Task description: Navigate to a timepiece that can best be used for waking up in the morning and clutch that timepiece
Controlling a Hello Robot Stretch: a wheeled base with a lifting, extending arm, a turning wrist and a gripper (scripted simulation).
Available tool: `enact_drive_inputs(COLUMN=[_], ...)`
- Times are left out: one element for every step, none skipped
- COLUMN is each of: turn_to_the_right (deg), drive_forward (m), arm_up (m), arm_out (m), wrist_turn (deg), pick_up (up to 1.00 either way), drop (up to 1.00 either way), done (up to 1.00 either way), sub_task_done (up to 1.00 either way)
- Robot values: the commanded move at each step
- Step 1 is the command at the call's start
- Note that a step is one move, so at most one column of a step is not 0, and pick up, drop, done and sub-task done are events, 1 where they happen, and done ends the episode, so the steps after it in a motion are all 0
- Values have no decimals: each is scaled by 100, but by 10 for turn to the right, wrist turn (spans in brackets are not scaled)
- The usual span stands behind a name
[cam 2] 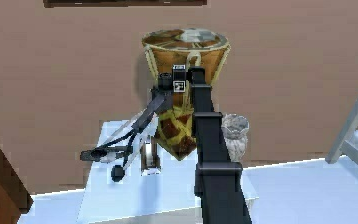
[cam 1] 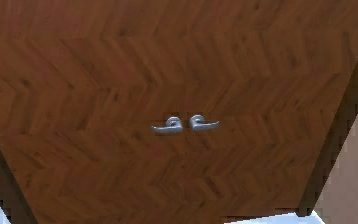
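In the arm side view a small boxy silver thing with brown sides stands on a low white table (cam 2: 102,200); its shape fits a small alarm clock. My arm (cam 2: 212,150) rises from the bottom edge. The gripper (cam 2: 107,163) reaches down and left from its far end, its thin fingers (cam 2: 95,155) lying over the tabletop just left of the boxy thing. I cannot tell whether the gripper touches it or holds anything.
A tall brown and gold vase (cam 2: 187,60) stands behind the arm, a whitish-grey vessel (cam 2: 235,135) right of it. A white furniture frame (cam 2: 352,135) is at the right edge. In the forward view, a wooden double door (cam 1: 107,90) with silver handles (cam 1: 185,124) stands close ahead.
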Motion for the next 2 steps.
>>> enact_drive_inputs(turn_to_the_right=[0,0], drive_forward=[0,0], arm_up=[0,0], arm_out=[0,0], wrist_turn=[450,450], pick_up=[0,0], drop=[0,0], done=[0,0], sub_task_done=[0,0])
